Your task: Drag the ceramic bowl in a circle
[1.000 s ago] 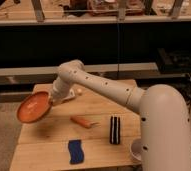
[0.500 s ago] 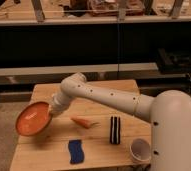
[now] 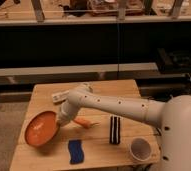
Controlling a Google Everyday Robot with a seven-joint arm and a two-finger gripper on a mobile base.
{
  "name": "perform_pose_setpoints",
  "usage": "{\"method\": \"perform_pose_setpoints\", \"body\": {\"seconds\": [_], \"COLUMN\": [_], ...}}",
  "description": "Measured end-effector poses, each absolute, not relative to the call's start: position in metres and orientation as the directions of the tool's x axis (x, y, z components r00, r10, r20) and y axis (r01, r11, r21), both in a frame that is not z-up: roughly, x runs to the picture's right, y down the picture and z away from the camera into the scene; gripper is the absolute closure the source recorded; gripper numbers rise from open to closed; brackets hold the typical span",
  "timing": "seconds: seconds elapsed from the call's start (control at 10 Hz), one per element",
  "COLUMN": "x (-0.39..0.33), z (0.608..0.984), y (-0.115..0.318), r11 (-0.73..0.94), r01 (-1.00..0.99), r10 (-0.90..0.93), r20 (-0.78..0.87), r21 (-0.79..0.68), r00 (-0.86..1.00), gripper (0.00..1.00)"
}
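White tubular arm (image 3: pixel 114 106) — dark screws (image 3: pixel 120 101) — gripper (image 3: pixel 60 120) at its tip.

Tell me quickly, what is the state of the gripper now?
Gripper: at the right rim of the ceramic bowl; it is closed and holding the bowl.

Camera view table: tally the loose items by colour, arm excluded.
Orange: 2 (ceramic bowl, carrot)
White: 2 (small white bowl, pale object behind the arm)
Blue: 1 (blue cloth)
Black-and-white: 1 (striped block)
Total: 6
The hand is at the ceramic bowl's right rim and is not counted.
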State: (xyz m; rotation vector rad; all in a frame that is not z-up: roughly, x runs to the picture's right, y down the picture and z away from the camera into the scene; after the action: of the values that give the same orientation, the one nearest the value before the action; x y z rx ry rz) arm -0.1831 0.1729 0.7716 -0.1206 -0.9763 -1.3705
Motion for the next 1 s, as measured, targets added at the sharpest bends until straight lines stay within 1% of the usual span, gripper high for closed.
{"method": "perform_pose_setpoints", "body": {"seconds": [0.2,0.4,0.6,0.8,1.0], "x": [-0.167,-0.148,-0.144,-0.152,-0.181], "z": [0.782,0.805,0.829,0.843,0.843], "y": [0.171,0.158,0.149,0.140,0.136], "r11": [0.279,0.312,0.346,0.363,0.342], "r01": [0.870,0.883,0.882,0.870,0.860], "r10": [-0.759,-0.755,-0.744,-0.742,-0.748], "r20": [0.649,0.655,0.666,0.668,0.664], "r21": [0.406,0.350,0.320,0.332,0.378], "r00": [-0.060,0.007,0.051,0.055,0.006], "gripper": [1.00,1.00,1.00,1.00,1.00]}}
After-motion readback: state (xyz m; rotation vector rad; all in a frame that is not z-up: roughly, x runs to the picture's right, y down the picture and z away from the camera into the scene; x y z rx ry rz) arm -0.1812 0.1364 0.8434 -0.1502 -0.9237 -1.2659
